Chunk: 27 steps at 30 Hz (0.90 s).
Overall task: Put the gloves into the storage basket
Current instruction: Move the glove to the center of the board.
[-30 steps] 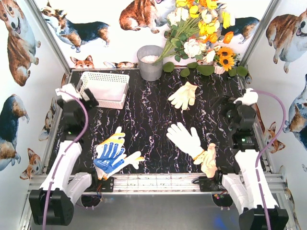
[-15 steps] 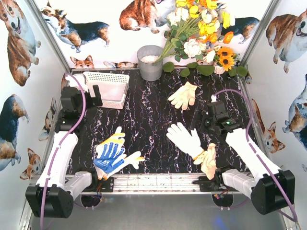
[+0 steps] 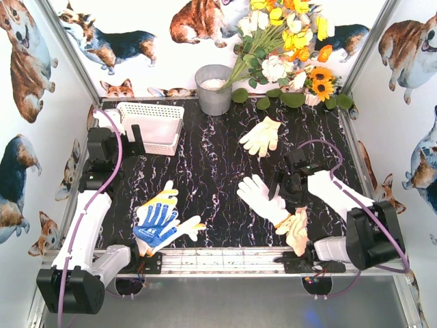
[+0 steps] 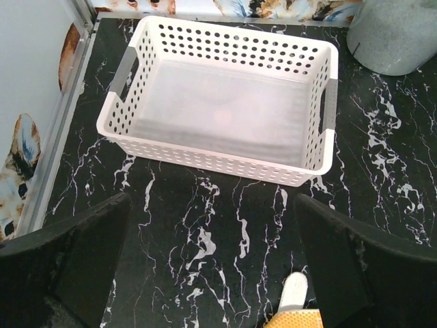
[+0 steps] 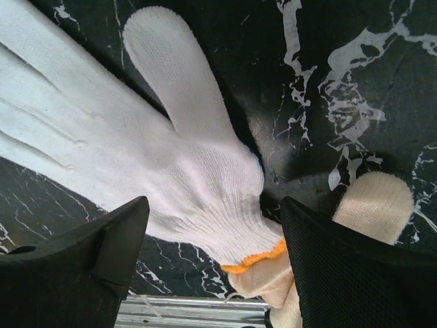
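Grasping step: my right jaws stand spread astride the white glove (image 5: 171,171) near the tabletop's (image 3: 212,171) near edge, needing closure next.

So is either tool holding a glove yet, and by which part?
Nothing is held. The right tool straddles the white glove near its cuff, jaws apart; the left tool hangs open near the basket.
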### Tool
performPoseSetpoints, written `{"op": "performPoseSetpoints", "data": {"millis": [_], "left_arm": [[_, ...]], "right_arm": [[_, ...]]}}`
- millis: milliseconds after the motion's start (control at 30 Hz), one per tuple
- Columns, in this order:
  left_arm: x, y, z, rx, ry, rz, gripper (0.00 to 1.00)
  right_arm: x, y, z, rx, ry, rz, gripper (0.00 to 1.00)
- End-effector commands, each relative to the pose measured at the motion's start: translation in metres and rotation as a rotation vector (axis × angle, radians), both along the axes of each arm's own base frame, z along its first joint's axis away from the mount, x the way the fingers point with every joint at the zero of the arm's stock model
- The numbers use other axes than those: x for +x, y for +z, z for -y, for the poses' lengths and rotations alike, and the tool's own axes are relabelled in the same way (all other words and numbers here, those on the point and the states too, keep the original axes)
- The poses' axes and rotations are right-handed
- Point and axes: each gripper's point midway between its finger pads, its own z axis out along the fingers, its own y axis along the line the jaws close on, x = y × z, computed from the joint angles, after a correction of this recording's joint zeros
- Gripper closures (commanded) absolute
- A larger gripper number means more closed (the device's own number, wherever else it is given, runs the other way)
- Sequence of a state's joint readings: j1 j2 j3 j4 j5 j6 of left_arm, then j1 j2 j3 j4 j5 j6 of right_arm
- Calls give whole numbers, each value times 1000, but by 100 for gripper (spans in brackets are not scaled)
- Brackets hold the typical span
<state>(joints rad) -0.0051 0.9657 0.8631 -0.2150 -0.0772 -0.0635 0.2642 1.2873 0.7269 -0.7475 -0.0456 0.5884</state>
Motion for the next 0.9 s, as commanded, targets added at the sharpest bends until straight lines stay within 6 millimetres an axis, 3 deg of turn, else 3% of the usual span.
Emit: {"op": "performPoseSetpoints", "data": {"millis": [0, 167, 333, 633, 867], "left_arm": [[0, -4, -4, -3, 22, -3, 0], [3, -13, -1, -9, 4, -40, 0], [3, -14, -2, -3, 12, -43, 0], [5, -21, -1, -10, 7, -64, 0], [7, -24, 0, -17, 4, -71, 0]], "right_arm": [[16, -2, -5, 32, -8, 37, 22], [5, -9, 5, 0, -36, -13, 25], [-9, -14, 1, 24, -38, -76, 29], [-22, -15, -27, 189, -27, -140, 35], [-21, -11, -59, 344, -32, -132, 56]]}}
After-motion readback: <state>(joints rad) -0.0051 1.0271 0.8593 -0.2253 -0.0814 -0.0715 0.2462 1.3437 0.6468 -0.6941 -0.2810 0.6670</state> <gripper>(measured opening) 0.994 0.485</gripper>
